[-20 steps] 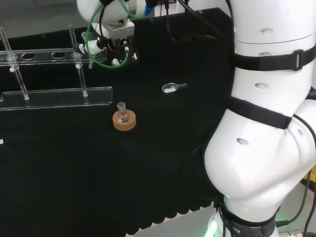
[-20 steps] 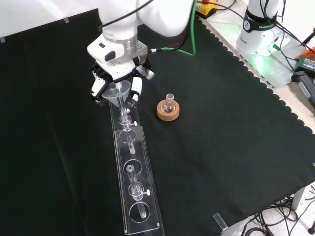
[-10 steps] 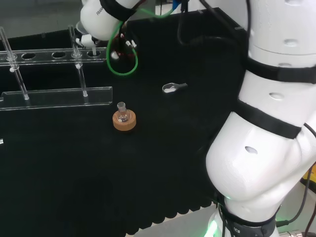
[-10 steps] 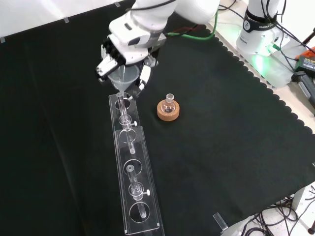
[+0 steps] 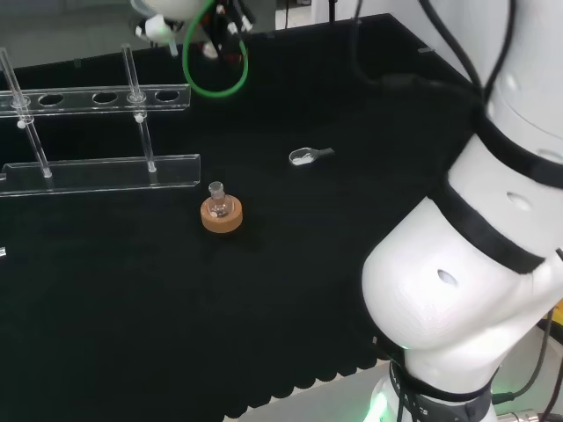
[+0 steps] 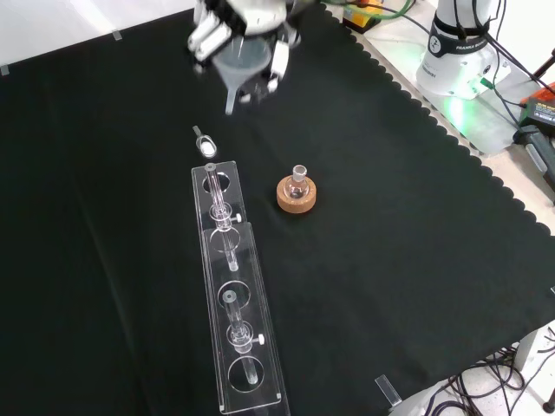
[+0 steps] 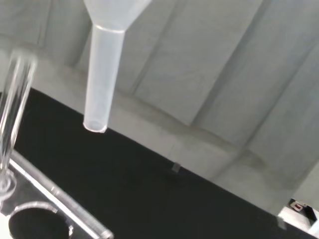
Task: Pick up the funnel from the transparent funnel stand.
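Note:
The hand (image 6: 212,35) is at the top of the front view, high above the cloth, its fingers curled round a translucent funnel (image 6: 236,68) whose stem points down. In the wrist view the funnel's stem (image 7: 102,79) hangs free in the air, above the stand. The transparent funnel stand (image 6: 232,286) lies lengthwise on the cloth below, its end hole nearest the hand empty. In the head view the stand (image 5: 97,97) is at the left, and part of the hand (image 5: 158,26) shows at the top edge.
A small round flask on a cork ring (image 6: 296,192) stands right of the stand's far end. A small clear scoop (image 6: 205,143) lies just beyond that end. Green cable (image 5: 211,70) loops below the hand. The arm's white links (image 5: 475,264) stand at the head view's right.
The hand has risen and moved away from the stand with the funnel, whose stem has come out of the end hole. The scoop that was hidden under the hand is uncovered.

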Tool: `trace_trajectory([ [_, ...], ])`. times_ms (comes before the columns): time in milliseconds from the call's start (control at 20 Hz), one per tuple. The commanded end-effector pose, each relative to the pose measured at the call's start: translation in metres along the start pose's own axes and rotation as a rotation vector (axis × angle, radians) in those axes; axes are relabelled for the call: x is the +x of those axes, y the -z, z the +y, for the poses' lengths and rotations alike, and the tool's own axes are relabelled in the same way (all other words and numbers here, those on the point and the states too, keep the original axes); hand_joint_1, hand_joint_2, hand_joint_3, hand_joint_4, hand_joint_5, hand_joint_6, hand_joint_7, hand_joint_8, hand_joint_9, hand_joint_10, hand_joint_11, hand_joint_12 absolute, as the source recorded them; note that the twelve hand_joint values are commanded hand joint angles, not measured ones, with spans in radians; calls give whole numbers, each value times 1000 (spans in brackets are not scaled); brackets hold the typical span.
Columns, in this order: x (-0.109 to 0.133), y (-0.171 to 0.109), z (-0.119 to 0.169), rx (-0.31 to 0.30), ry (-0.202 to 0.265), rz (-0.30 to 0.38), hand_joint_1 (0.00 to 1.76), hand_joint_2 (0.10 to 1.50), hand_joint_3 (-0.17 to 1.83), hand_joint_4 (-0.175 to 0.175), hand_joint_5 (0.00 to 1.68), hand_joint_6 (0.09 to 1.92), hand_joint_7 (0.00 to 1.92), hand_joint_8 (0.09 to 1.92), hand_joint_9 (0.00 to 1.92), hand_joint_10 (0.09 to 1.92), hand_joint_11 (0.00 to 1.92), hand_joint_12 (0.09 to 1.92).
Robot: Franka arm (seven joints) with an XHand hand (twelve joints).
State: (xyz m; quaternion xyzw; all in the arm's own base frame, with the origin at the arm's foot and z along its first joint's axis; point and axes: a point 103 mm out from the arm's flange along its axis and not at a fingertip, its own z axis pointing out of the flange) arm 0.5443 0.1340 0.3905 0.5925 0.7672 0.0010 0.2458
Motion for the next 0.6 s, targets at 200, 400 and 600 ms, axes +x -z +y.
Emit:
trace_trajectory([
  [200, -27, 121, -74, 124, 18, 268, 1048, 632, 1162, -32, 944, 1544, 1435, 1583, 1840, 1141, 1920, 790],
  [400, -19, 127, -86, 118, 3, 314, 1054, 621, 1176, -48, 953, 1539, 1442, 1579, 1840, 1141, 1920, 788],
  [600, -22, 133, -103, 126, -30, 307, 1056, 618, 1180, -51, 955, 1538, 1445, 1579, 1840, 1141, 1920, 790],
])
